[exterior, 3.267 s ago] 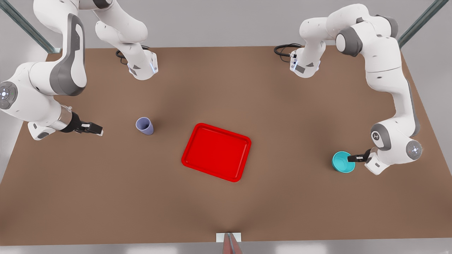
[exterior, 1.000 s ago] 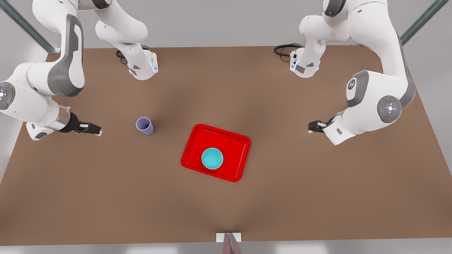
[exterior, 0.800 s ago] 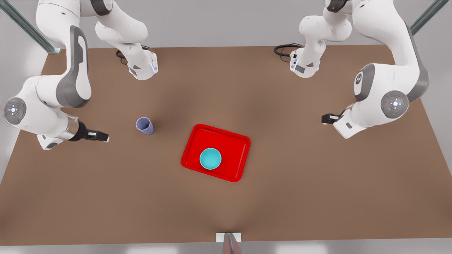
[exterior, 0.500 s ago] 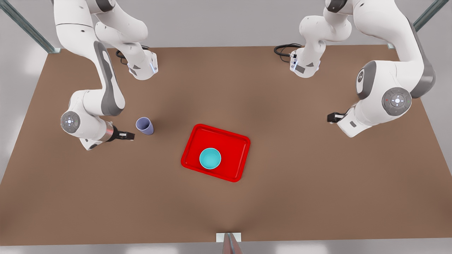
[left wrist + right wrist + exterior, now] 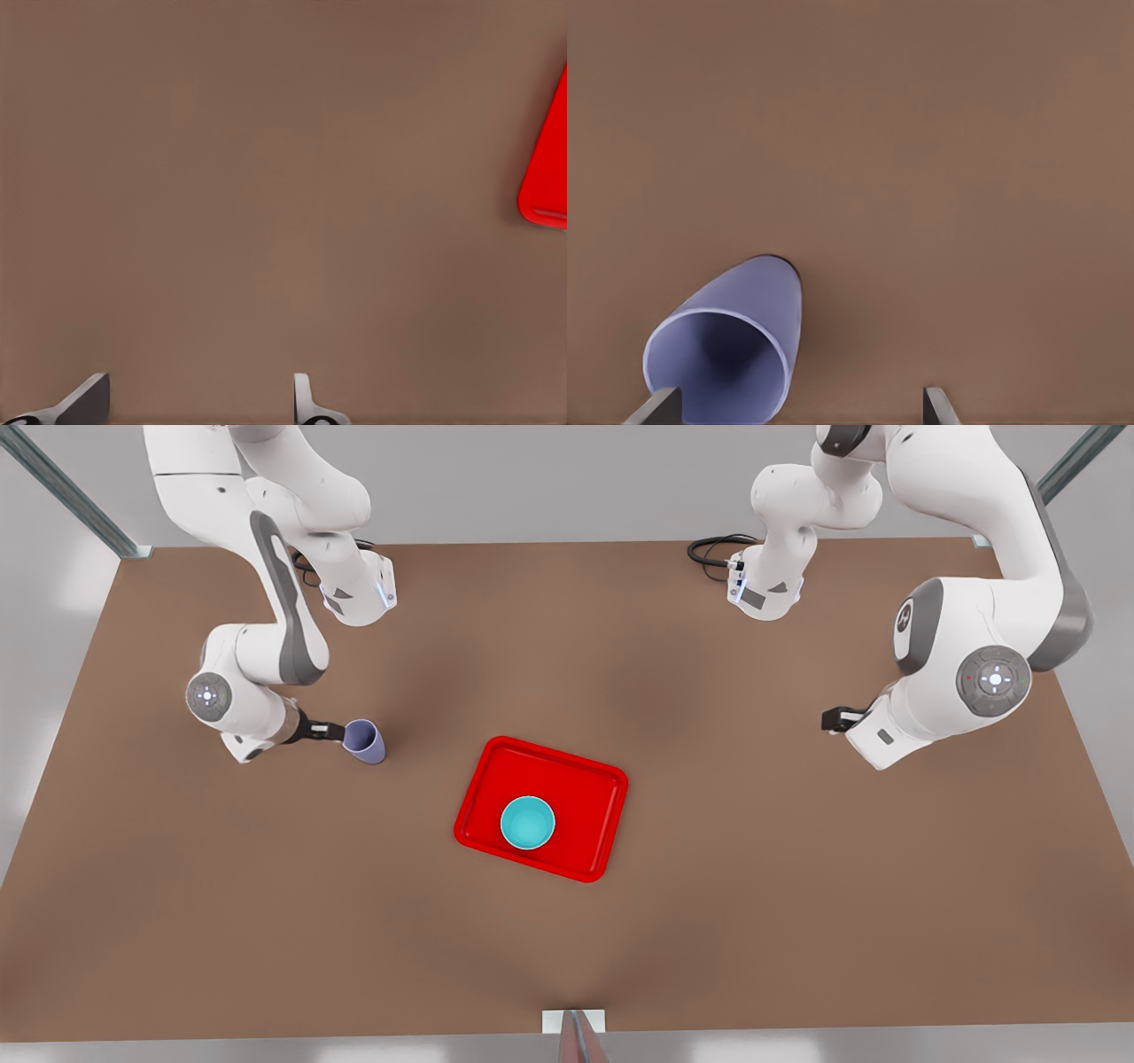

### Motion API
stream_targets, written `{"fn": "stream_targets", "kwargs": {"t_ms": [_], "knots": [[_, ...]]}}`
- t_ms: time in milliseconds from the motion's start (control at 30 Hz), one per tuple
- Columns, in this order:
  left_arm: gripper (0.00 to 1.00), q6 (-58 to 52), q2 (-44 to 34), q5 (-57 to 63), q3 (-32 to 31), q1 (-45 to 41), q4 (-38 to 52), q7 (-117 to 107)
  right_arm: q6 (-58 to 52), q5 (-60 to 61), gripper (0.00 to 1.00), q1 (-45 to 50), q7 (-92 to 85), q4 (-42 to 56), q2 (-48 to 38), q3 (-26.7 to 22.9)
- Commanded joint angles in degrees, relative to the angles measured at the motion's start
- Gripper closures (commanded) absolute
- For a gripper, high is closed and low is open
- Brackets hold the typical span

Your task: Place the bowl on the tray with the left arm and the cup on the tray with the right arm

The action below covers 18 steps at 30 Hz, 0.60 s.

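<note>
Cup (image 5: pixel 364 741): lavender, upright on the brown table (image 5: pixel 567 957), at the front view's left, well apart from the tray. My right claw (image 5: pixel 335 732) sits just beside its rim on the side away from the tray. In the right wrist view one fingertip is outside the cup (image 5: pixel 729 347), over bare table, and the other is over the cup's mouth; the fingers are spread wide and nothing is gripped. I cannot tell whether that finger touches the wall.

Tray (image 5: pixel 580 779): red, rectangular, rounded corners, low rim, lying flat near the table's middle and turned slightly askew.

Bowl (image 5: pixel 528 823): turquoise, upright, resting inside the tray toward the side nearest the camera, close to the rim.

Left claw (image 5: pixel 829 720): at the front view's right, above bare table, well apart from the tray, waiting. In the left wrist view its fingers (image 5: pixel 306 403) stand apart with nothing between them, and a red corner of the tray (image 5: pixel 547 181) shows at the edge.
</note>
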Motion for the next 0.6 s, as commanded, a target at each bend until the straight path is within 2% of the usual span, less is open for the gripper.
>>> {"fn": "stream_targets", "kwargs": {"t_ms": [0,400,567], "knots": [[0.0,-0.1,-0.1,0.0,0.0,0.0,-0.1,0.0,0.0,0.0,0.0,1.0,0.0,0.0,0.2,0.0],[0.0,0.0,0.1,0.1,0.0,0.0,-0.1,0.0,2.9,0.7,0.0,2.0,0.2,-2.2,3.9,0.0],[0.0,0.0,0.1,0.1,0.0,0.0,0.0,0.0,4.3,0.7,0.1,2.1,0.2,-2.3,5.7,0.0]]}}
